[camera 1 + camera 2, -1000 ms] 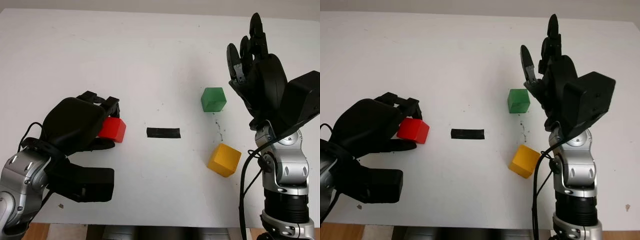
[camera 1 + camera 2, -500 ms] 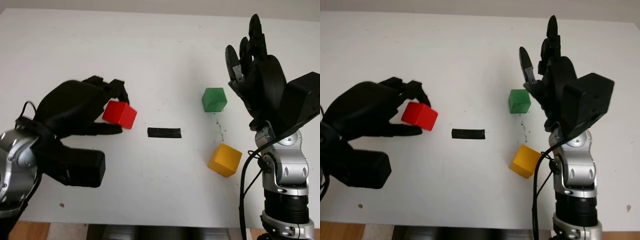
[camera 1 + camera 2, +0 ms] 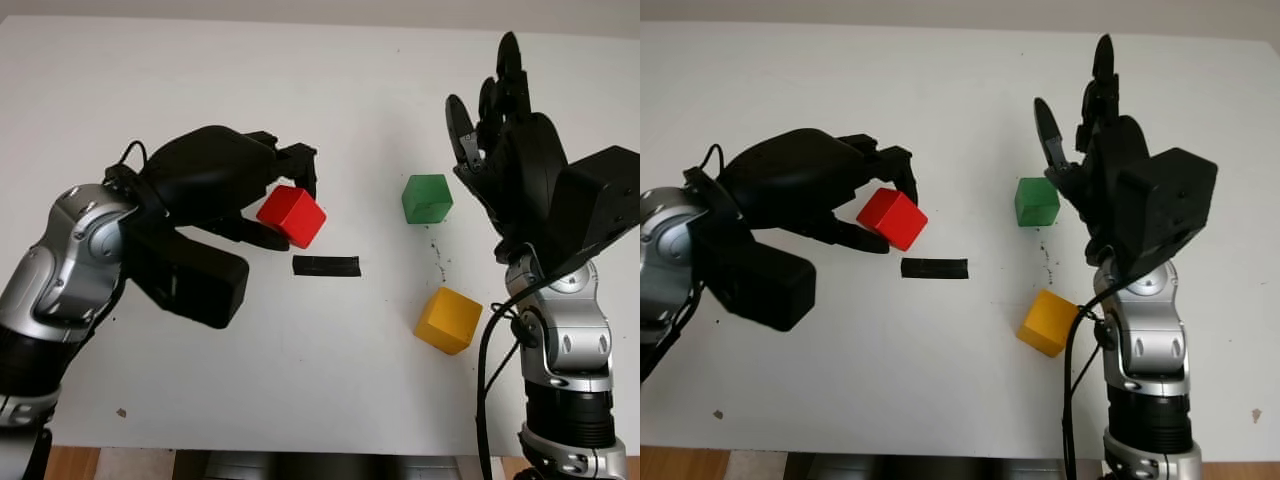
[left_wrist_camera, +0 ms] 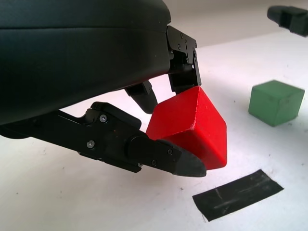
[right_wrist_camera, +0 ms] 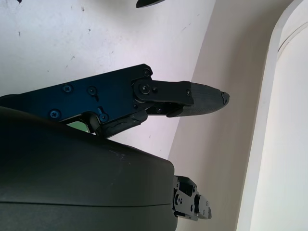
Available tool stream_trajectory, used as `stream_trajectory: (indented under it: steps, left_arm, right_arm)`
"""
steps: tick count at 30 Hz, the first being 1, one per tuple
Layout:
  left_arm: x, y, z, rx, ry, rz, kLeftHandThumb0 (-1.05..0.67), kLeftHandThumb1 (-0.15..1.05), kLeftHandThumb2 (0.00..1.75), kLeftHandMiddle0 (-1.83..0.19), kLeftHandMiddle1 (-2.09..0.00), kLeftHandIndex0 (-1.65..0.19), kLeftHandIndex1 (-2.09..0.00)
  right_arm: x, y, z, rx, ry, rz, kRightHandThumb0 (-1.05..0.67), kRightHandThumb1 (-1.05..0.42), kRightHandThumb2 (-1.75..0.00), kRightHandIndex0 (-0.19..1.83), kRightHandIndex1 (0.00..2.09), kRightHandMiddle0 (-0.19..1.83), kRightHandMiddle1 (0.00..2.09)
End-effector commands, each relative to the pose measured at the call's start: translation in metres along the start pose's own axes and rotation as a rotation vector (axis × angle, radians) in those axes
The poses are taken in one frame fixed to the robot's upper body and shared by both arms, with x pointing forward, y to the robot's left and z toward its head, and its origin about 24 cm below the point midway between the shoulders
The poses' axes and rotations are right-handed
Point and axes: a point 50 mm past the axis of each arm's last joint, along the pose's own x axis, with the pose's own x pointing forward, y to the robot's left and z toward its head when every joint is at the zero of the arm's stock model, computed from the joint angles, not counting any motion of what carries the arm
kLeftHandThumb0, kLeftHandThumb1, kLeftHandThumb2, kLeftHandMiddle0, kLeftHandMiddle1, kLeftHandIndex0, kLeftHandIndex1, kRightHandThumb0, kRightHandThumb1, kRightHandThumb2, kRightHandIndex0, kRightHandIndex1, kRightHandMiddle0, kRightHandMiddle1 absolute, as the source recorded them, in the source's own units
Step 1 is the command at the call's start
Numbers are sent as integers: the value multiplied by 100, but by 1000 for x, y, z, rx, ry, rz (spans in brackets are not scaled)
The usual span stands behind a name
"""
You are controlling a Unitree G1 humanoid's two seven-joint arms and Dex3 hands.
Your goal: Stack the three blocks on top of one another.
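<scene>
Slippage is looking like the main risk: the left hand (image 3: 225,185) is pinching the red block (image 3: 292,216) only near its fingertips, with the cube tilted corner-down and most of it jutting past the fingers (image 4: 159,154). A jolt could be twisting it loose, and it would be dropping onto the white counter (image 3: 300,90) near the strip of black tape (image 3: 326,266). Being tilted, it is also likely to be landing crooked on the strip of black tape.

That left hand is hanging above the counter, left of centre, its fingers curled around the red block and its forearm reaching in from the lower left. The right hand (image 3: 500,130) is standing upright at the right side, open and holding nothing, just beside the green block (image 3: 427,198). The yellow block (image 3: 449,320) is sitting on the counter nearer the robot, well apart from the red one.
</scene>
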Motion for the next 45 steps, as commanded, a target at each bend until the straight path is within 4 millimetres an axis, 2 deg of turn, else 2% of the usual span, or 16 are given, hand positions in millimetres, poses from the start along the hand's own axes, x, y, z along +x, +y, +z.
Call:
stream_trajectory:
  steps: [1,7,10,11,15,19,26,30,33,40,45]
  left_arm:
    - [9,6,8,38,-34,-9,-46,105,15,-10,-98,-34,-148]
    - [27,10,20,124,-73,-68,-43,105,10,-4,-123,-41,-122]
    - [33,9,24,128,-86,-80,-42,104,6,-3,-104,-44,-122]
    - [35,8,24,132,-92,-88,-42,104,6,-3,-106,-44,-122]
    - [40,5,29,158,-114,-122,-42,101,5,-1,-135,-44,-129]
    - [42,1,36,208,-133,-135,-43,99,5,4,-121,-38,-136]
    - [41,-3,41,285,-163,-139,-47,102,6,9,-119,-28,-163]
    - [41,-9,41,324,-171,-118,-49,104,6,10,-120,-23,-162]
    - [41,-12,41,347,-179,-91,-49,103,5,7,-124,-28,-162]
    - [41,-19,41,369,-189,-80,-50,104,6,16,-141,-25,-175]
    - [42,-23,39,386,-193,-67,-51,105,6,19,-153,-21,-173]
  right_arm:
    - [1,0,3,-3,-18,-3,-64,-105,-41,-19,0,-18,2]
    - [0,2,3,-10,-22,-5,-65,-105,-41,-19,0,-18,3]
    - [1,2,3,0,-20,-10,-66,-105,-40,-19,0,-18,3]
    - [1,2,3,6,-21,-8,-66,-105,-40,-19,0,-18,3]
    - [1,2,3,-4,-20,-10,-67,-105,-40,-19,0,-18,3]
    - [1,3,3,-18,-24,-8,-66,-105,-41,-19,0,-18,4]
    - [0,3,4,-21,-25,-7,-67,-105,-41,-19,1,-19,4]
    - [0,3,4,-21,-31,-3,-66,-105,-41,-19,1,-19,4]
    - [0,3,4,-31,-32,1,-67,-105,-41,-19,1,-19,4]
    - [0,3,3,-24,-35,6,-66,-105,-41,-19,0,-19,3]
    - [0,3,3,-17,-32,-2,-67,-105,-40,-19,1,-18,4]
